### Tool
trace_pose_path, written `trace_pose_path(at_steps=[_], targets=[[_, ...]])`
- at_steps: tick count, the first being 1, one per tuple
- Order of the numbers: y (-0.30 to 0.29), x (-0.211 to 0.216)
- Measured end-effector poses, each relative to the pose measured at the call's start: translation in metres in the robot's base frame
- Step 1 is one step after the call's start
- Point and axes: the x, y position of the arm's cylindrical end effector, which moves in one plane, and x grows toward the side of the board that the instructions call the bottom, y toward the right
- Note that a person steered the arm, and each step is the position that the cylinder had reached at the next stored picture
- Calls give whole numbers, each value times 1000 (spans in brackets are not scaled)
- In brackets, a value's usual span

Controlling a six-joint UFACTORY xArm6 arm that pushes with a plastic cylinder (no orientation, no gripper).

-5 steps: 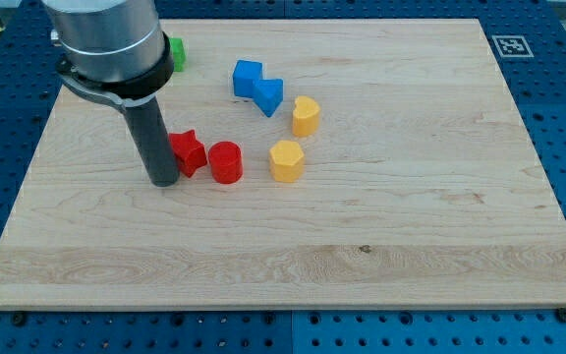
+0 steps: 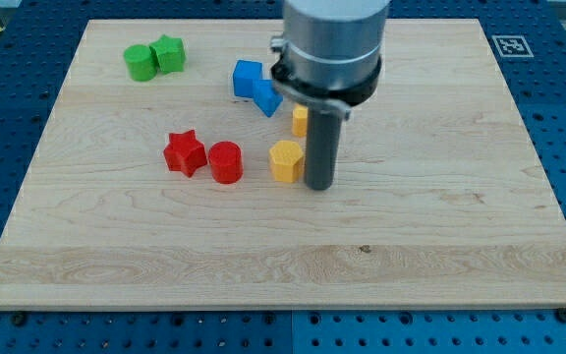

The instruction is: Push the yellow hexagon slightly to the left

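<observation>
The yellow hexagon [image 2: 285,161] lies near the middle of the wooden board [image 2: 440,226]. My tip [image 2: 319,186] rests on the board just to the right of it, close to or touching its right side. A second yellow block [image 2: 301,120] sits above the hexagon, partly hidden behind my rod. The rod and the arm above it cover the board's top middle.
A red cylinder [image 2: 226,162] and a red star [image 2: 185,153] lie left of the hexagon. Two blue blocks [image 2: 256,87] sit above them, partly behind the arm. Two green blocks [image 2: 154,57] lie at the top left. A marker tag [image 2: 509,45] is at the top right corner.
My rod has moved from the left of the red star across to the right side of the yellow hexagon. The green blocks now show. The blocks have not visibly moved.
</observation>
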Motion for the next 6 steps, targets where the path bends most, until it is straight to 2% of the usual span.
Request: trace_pose_path(at_steps=[1,2,4,6], targets=[[2,-36],[2,-43],[13,-14],[-20,-17]])
